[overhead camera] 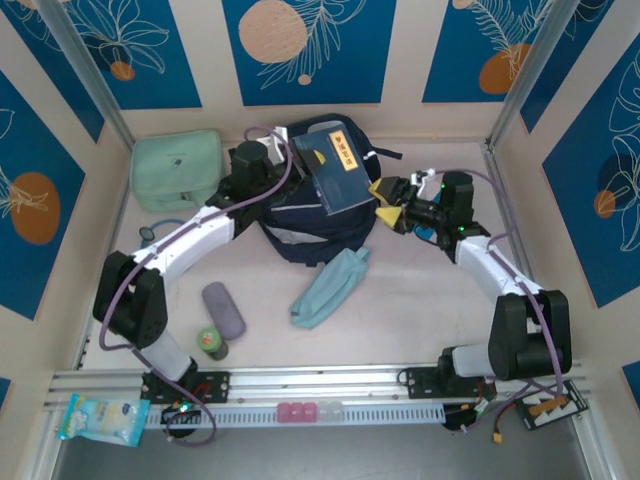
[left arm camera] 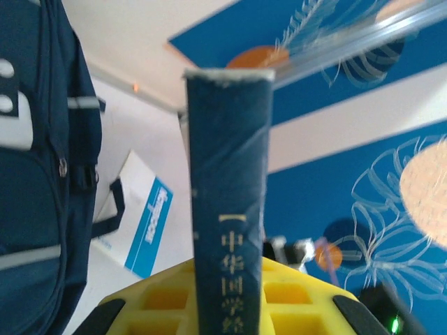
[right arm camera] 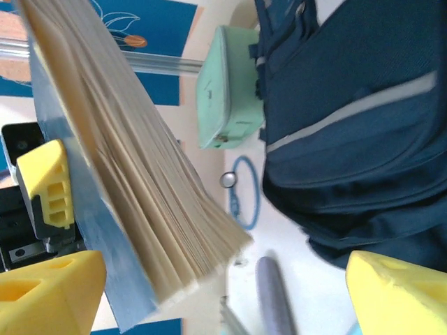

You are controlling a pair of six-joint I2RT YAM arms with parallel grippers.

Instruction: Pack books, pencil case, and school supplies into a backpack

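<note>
The left gripper [overhead camera: 297,160] is clamped on the spine of the book [overhead camera: 335,170], its yellow fingers [left arm camera: 160,303] pressing both covers in the left wrist view. The dark blue book, with a tan title label, hangs tilted above the top of the backpack [overhead camera: 310,235], page edges turned toward the right gripper [overhead camera: 385,202]. That gripper stands wide open just right of the backpack's top, close beside the book's free edge; whether it touches is unclear. In its wrist view the page block [right arm camera: 140,174] crosses between its spread fingers [right arm camera: 49,293].

The backpack lies in the middle of the table [overhead camera: 420,310], close to the back wall. A blue-and-white packet lies to the backpack's right.

The pencil case [overhead camera: 330,287] lies just in front of the backpack. The purple case [overhead camera: 223,310] lies further front and left, with a green bottle [overhead camera: 211,343] beside it. A mint bag [overhead camera: 177,170] sits left of the backpack, beyond the left arm.
</note>
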